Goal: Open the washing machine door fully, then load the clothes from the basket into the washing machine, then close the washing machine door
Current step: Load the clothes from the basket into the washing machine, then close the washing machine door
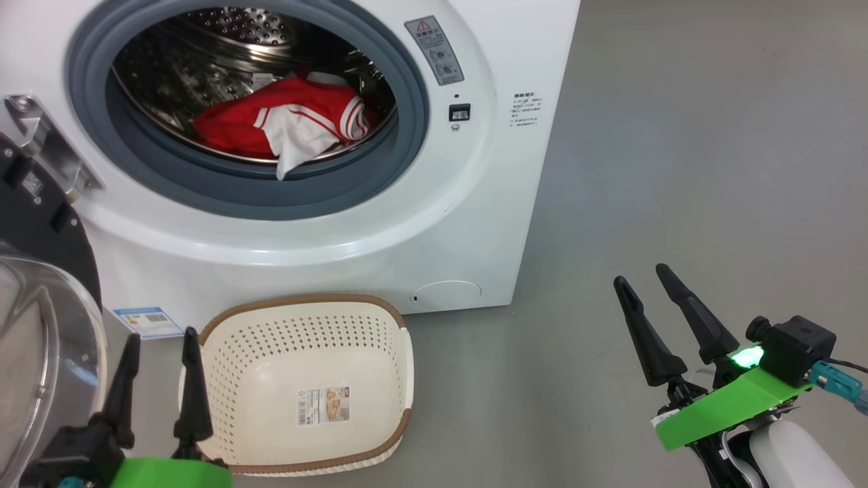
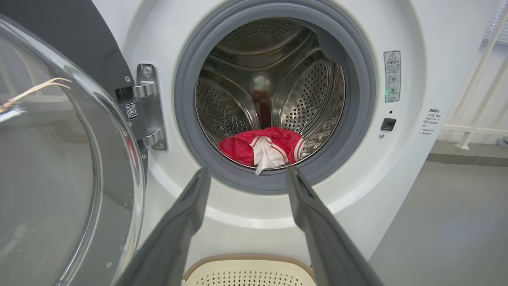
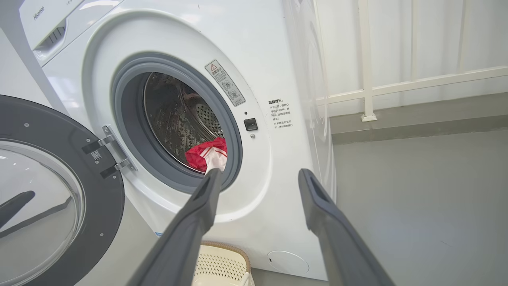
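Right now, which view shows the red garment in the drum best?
Head view: it looks down into the drum, so the red-and-white garment spreads out large, striped cuff included. Left wrist view shows it smaller, front-on. Right wrist view shows a part, cut off by the grey seal.

I see clothes (image 1: pixel 285 122) in the washing machine (image 1: pixel 434 224), at the opening's front lip. The basket (image 1: pixel 285 339) is on the floor (image 1: pixel 678 135) just before it, w/ the door (image 1: pixel 47 339) hung off its left side. My left tool (image 1: pixel 161 335) is btwn door & basket. My right tool (image 1: pixel 641 274) is well to the right, over floor.
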You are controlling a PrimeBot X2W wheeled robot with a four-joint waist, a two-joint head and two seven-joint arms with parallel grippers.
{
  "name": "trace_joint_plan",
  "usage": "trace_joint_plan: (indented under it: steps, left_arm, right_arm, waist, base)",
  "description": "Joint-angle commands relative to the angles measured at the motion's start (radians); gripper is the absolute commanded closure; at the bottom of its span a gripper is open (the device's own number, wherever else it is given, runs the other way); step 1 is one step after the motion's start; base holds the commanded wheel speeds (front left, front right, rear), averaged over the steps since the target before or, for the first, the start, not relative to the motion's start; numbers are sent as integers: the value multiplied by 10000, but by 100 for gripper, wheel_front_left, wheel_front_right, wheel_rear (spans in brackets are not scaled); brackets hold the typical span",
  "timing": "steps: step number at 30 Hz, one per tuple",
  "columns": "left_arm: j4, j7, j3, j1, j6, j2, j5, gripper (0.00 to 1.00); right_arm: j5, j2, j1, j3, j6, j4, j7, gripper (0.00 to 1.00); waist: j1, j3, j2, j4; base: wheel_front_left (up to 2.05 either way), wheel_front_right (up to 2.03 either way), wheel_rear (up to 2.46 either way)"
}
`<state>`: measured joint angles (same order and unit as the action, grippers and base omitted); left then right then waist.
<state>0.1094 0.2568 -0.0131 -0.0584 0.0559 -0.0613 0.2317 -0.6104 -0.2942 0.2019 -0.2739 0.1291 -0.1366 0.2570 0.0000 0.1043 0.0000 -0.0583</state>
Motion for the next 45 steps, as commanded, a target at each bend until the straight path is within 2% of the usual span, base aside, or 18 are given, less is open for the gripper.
trace_joint_plan:
  steps: [1, 18, 45]
  left_arm:
    - [-339, 49, -271, -35, -60, -107, -31, 0]
    - [-616, 49, -350, 206, -49, -31, -197, 0]
    - [-360, 49, -611, 112, 359, 16, -363, 0]
  right_arm:
    - [-22, -129, -24, -147, 16, 242, 48, 0]
    - [103, -217, -17, 94, 16, 247, 48, 0]
    - [114, -203, 36, 79, 16, 196, 48, 0]
  waist:
    - [0, -14, 0, 25]
    - [0, -88, 0, 154]
    - [0, -5, 0, 54]
  base:
    - [0, 0, 0]
    - [0, 0, 0]
    - [0, 0, 0]
